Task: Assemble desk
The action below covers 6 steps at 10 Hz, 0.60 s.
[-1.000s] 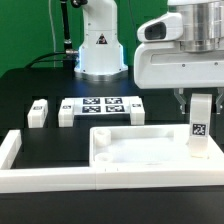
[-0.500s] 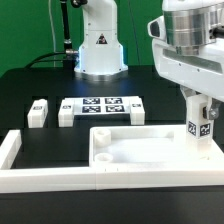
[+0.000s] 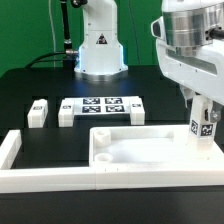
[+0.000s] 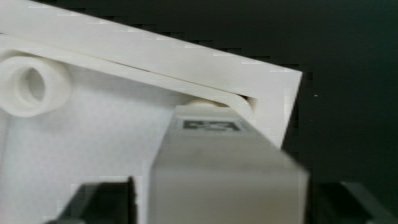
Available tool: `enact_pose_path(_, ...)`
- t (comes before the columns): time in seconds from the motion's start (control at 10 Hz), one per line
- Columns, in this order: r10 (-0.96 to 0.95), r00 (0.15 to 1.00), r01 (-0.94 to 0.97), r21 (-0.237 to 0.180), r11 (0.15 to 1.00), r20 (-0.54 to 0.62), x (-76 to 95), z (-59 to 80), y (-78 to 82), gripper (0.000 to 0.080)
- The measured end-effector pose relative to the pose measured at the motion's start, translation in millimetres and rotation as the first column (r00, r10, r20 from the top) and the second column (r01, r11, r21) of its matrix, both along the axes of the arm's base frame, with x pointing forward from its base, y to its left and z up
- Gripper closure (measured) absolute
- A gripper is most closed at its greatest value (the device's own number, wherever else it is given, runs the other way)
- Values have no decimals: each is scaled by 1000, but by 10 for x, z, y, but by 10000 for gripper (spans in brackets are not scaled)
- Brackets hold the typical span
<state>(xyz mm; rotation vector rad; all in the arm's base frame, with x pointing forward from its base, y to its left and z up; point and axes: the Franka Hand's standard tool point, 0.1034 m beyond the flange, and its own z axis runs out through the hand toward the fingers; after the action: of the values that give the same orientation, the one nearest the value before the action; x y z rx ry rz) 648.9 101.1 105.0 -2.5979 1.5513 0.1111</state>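
Note:
The white tray-like tabletop (image 3: 140,150) lies at the front of the black table, rim up, with round sockets in its corners. My gripper (image 3: 205,104) is opening around a white square leg (image 3: 207,122) with a tag on its side. The leg is slightly tilted over the tabletop's corner at the exterior view's right. In the wrist view the leg (image 4: 222,165) fills the space between my fingers (image 4: 103,203), its end close to a corner socket (image 4: 217,98) of the tabletop (image 4: 107,140). Whether the leg touches the socket is hidden.
Three more white legs (image 3: 38,112) (image 3: 67,112) (image 3: 136,112) lie around the marker board (image 3: 100,105) at the back. Long white border bars (image 3: 50,175) run along the front and the exterior view's left. The robot base (image 3: 100,45) stands behind.
My wrist has turned and the leg has gone from upright to slightly tilted over the tabletop's corner.

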Motion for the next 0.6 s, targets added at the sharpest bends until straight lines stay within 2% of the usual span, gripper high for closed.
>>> enact_pose_path(0.1, 192, 981, -192, -2, 981, 30, 7, 28, 13, 226)
enact_pose_path(0.2, 313, 948, -313, -6, 950, 54, 23, 70, 24, 165)
enact_pose_path(0.5, 429, 901, -429, -15, 903, 65, 15, 41, 3, 151)
enact_pose_path(0.6, 518, 852, -518, -26, 855, 74, 14, 38, -5, 151)
